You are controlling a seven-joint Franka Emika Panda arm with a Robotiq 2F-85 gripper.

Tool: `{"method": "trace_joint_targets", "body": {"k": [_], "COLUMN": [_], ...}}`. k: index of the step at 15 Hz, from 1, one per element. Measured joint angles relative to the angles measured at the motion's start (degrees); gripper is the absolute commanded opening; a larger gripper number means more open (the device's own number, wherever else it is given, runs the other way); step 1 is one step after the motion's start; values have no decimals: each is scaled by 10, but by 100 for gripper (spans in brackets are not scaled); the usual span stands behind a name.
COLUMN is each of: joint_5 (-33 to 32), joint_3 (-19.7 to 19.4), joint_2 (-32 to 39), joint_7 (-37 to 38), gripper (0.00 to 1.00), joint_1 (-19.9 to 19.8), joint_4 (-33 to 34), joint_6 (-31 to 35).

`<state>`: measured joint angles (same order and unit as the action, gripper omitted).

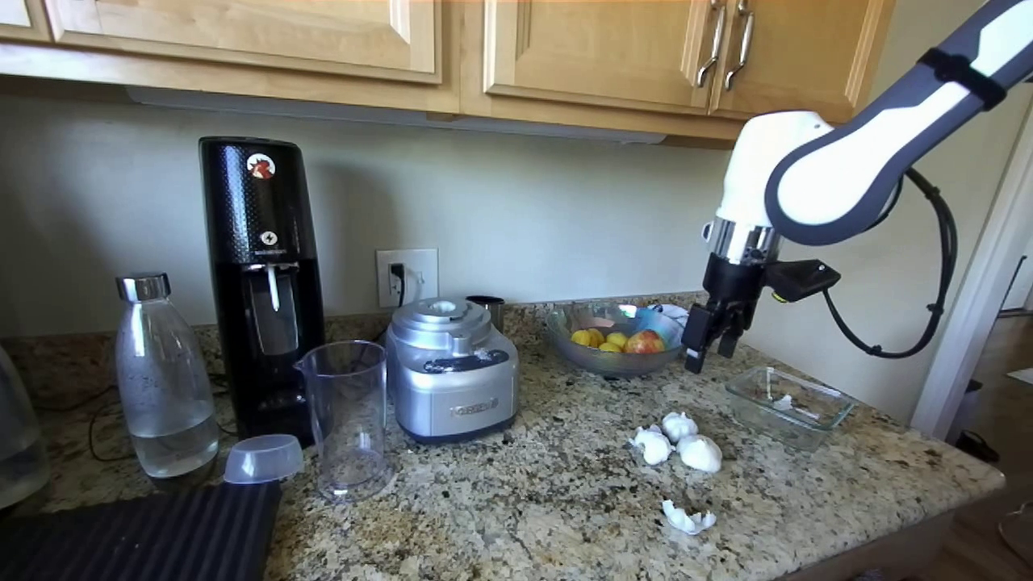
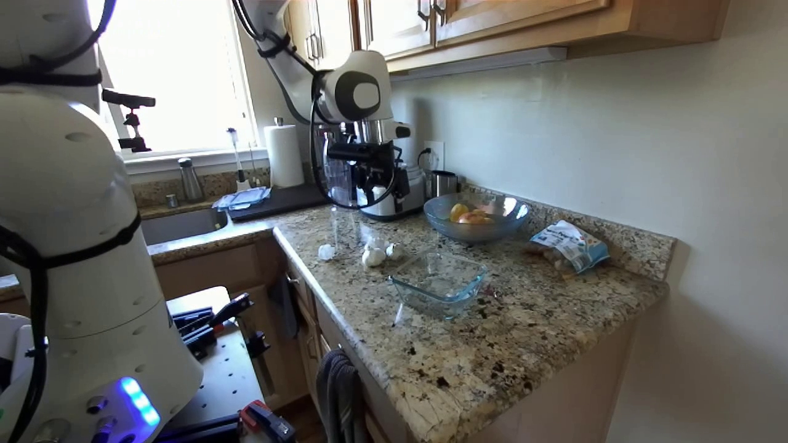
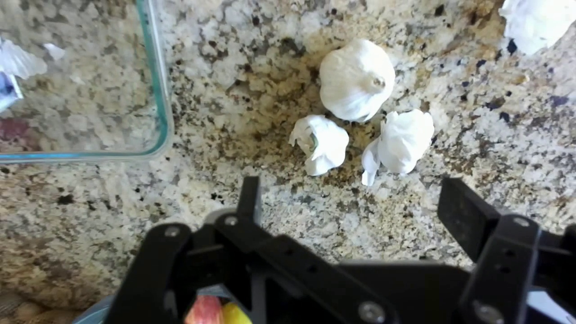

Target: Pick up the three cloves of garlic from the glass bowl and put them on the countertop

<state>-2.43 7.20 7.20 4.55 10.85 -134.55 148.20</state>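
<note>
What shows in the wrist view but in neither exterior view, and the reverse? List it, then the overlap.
Only the wrist view clearly shows the small round silver screw heads on the black jaws and the brown stem stub of the largest white, papery garlic bulb.

Only the exterior views show the panelled light-wood cabinets and the rectangular white wall outlet.

Shared: all three bulbs on the speckled beige-and-brown granite countertop, the clear rectangular glass dish, and some rounded red-and-yellow fruit.
</note>
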Motion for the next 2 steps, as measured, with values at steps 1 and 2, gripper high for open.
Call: {"method": "trace_joint_targets", "body": {"k": [1, 2], "joint_5": [5, 9], "joint_3": [0, 0], "joint_2": [-17, -30], "joint_7": [0, -1], "gripper": [100, 100], "joint_1": [-4, -7], "joint_4": [-1, -3], "joint_6": [-17, -29]}}
